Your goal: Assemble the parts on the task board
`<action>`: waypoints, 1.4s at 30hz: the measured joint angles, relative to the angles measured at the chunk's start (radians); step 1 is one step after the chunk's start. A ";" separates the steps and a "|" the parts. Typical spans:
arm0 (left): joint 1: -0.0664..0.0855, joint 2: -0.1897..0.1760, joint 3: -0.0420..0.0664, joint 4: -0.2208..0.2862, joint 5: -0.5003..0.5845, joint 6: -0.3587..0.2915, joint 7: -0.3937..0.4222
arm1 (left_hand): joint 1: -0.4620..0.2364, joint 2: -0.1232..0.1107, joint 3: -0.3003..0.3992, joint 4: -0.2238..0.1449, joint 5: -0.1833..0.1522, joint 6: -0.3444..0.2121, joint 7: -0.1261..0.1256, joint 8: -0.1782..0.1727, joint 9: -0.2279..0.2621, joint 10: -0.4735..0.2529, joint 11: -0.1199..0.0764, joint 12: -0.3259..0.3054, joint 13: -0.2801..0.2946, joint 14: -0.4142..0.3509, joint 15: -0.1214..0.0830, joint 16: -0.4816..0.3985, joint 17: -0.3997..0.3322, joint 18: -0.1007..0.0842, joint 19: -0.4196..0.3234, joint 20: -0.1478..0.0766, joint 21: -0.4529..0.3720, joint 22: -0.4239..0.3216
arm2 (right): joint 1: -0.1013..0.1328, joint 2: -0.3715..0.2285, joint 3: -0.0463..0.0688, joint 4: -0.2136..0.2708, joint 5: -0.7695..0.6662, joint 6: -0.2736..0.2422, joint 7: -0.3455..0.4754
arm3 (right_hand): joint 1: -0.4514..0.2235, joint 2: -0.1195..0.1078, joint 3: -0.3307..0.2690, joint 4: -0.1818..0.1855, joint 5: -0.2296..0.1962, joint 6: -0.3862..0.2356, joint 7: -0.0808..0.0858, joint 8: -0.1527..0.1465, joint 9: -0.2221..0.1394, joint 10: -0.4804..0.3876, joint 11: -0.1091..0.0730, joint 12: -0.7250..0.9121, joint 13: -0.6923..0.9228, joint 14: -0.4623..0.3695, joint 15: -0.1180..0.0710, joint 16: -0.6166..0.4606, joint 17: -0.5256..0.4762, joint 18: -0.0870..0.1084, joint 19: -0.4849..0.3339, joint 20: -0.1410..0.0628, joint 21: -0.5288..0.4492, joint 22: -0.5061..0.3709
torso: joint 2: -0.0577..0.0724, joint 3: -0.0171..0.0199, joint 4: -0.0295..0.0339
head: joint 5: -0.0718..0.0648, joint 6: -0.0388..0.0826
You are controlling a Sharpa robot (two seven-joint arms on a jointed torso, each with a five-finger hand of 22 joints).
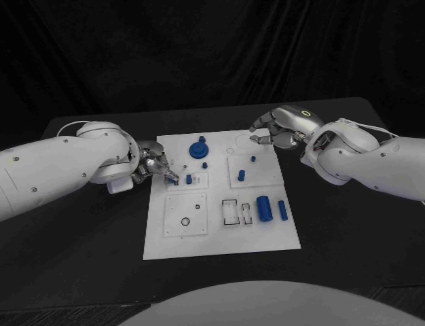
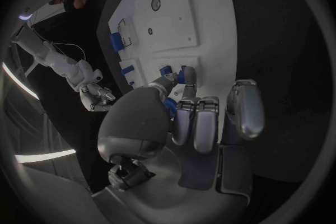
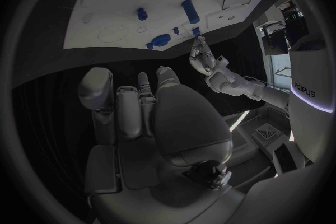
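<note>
Head view: left hand touches a small blue part.

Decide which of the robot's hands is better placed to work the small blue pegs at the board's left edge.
Left. The left hand has its fingers right at those small blue pegs; the right hand sits at the task board's far right corner.

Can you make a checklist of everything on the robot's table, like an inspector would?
Surface: black table, bare around the board.
Job's things: white task board; blue parts on it, a round knob, a thick cylinder, a thin bar, small pegs.
Clutter: nothing seen.
Hands: left hand at the board's left edge, fingertips on a small blue part; right hand curled over the far right corner.
Cables: thin white cable by the left arm.
Surroundings: dark curtain.
</note>
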 measured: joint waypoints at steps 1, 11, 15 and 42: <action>0.000 0.001 0.000 -0.001 0.000 0.000 0.000 | 0.000 0.000 0.000 0.000 0.000 0.000 0.000 0.000 0.000 0.000 0.000 0.000 0.000 0.000 0.000 0.000 0.000 0.000 0.000 0.000 0.000 0.000 | 0.000 0.000 0.000 0.000 0.000 0.000 0.000 | 0.000 0.000 0.000 0.000 0.000 0.000 0.000 0.000 0.000 0.000 0.000 0.000 0.000 0.000 0.000 0.000 0.000 0.000 0.000 0.000 0.000 0.000 | 0.000 -0.0003 -0.0001 | 0.000 0.000; 0.000 0.012 0.000 -0.011 -0.001 0.003 -0.001 | 0.000 0.000 0.003 0.003 -0.001 -0.001 -0.001 0.000 -0.003 0.000 0.000 0.000 0.000 0.000 0.000 0.000 0.000 0.000 0.000 0.000 0.000 0.000 | 0.000 0.000 0.000 0.000 0.001 0.000 0.000 | -0.002 -0.002 0.000 0.000 0.000 0.000 0.000 0.000 0.000 0.000 0.000 0.000 0.000 0.000 0.000 0.000 0.000 0.000 0.000 0.000 0.000 0.000 | 0.001 -0.0006 -0.0007 | -0.002 0.000; 0.000 0.012 0.000 -0.014 -0.001 0.004 -0.003 | -0.003 -0.003 0.005 0.000 -0.001 -0.002 -0.002 0.000 -0.003 0.000 0.000 0.000 0.000 0.000 0.000 0.000 0.000 0.000 0.000 0.000 0.000 0.000 | 0.000 0.000 0.000 0.000 0.001 0.000 0.000 | -0.002 -0.002 0.000 0.000 0.000 0.000 0.000 0.000 0.000 0.000 0.000 0.000 0.000 0.000 0.000 0.000 0.000 0.000 0.000 0.000 0.000 0.000 | 0.001 -0.0004 -0.0013 | -0.003 0.000; 0.000 0.011 0.000 -0.002 -0.094 0.010 0.006 | -0.021 -0.021 0.038 -0.022 -0.009 0.000 -0.004 0.000 -0.008 0.000 0.000 0.000 0.000 0.000 0.000 0.000 0.000 0.000 0.011 -0.004 0.010 0.000 | -0.002 -0.002 0.000 0.000 0.002 0.001 -0.001 | 0.001 0.001 0.000 0.000 0.000 0.000 0.000 0.000 0.000 0.000 0.000 0.000 0.000 -0.002 0.002 0.000 0.001 0.000 0.000 0.000 0.000 0.000 | 0.001 -0.0011 -0.0006 | -0.001 0.000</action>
